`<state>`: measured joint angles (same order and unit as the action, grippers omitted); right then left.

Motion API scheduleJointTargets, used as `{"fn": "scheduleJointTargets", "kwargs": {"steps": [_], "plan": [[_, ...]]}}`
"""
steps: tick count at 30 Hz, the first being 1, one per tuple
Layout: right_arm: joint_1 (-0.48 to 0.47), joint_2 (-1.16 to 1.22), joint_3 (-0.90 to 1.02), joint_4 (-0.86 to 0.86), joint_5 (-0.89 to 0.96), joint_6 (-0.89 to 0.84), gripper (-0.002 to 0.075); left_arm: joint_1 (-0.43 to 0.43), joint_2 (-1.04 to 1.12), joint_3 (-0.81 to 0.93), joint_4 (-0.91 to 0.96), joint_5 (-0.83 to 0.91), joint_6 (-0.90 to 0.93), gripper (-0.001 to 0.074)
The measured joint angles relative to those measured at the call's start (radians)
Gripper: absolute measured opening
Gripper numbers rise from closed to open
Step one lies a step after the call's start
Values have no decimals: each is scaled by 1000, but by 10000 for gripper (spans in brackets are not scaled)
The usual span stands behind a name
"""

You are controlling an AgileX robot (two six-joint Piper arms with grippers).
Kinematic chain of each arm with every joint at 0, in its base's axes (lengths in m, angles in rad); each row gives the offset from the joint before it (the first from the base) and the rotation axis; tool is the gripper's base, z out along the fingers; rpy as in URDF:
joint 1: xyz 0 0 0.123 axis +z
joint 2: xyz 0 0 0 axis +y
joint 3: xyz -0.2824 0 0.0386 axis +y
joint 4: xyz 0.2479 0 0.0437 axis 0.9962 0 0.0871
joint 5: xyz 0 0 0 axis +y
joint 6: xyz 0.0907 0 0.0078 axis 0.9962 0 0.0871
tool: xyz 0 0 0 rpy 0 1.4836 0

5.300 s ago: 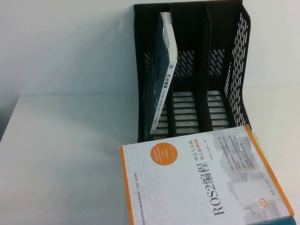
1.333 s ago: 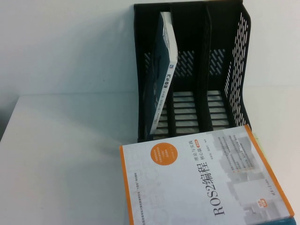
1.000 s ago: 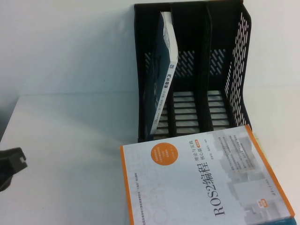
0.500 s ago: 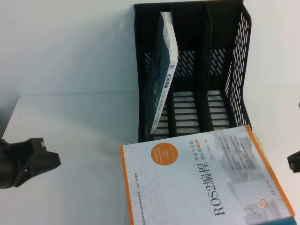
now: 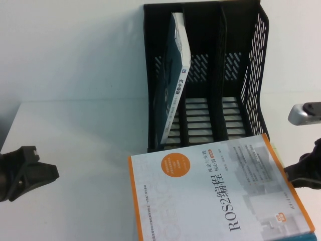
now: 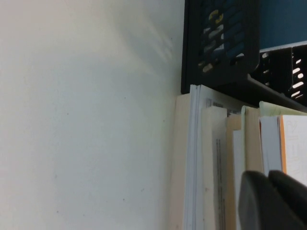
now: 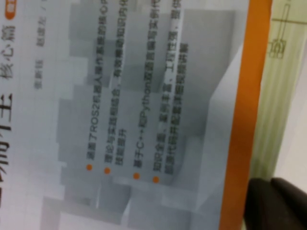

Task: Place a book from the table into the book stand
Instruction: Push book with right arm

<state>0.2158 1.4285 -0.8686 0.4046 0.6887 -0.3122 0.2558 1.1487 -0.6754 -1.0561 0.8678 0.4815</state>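
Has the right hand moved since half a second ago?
Yes. The right hand has come further in from the table's right edge, toward the ROS2 book, now at its right border below the book stand.

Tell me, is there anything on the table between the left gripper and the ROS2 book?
No. In the high view, only bare table lies between the left gripper and the book. The right gripper is at the book's right edge.
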Motion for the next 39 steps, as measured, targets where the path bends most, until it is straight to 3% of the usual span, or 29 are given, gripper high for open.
{"fn": "scheduleJointTargets", "kwargs": {"steps": [6, 17, 26, 39], "plan": [[-8, 25, 0, 118, -6, -122, -3, 2, 24, 0, 14, 8, 0, 123], [-8, 52, -1, 285, 49, -213, -3, 2, 160, 0, 9, 119, -42, 492], [-8, 53, -1, 296, 78, -200, -3, -103, 212, 0, -11, 144, -36, 529], [-7, -5, -11, 321, 116, -157, -3, -110, 212, -5, -75, 152, -5, 531]]}}
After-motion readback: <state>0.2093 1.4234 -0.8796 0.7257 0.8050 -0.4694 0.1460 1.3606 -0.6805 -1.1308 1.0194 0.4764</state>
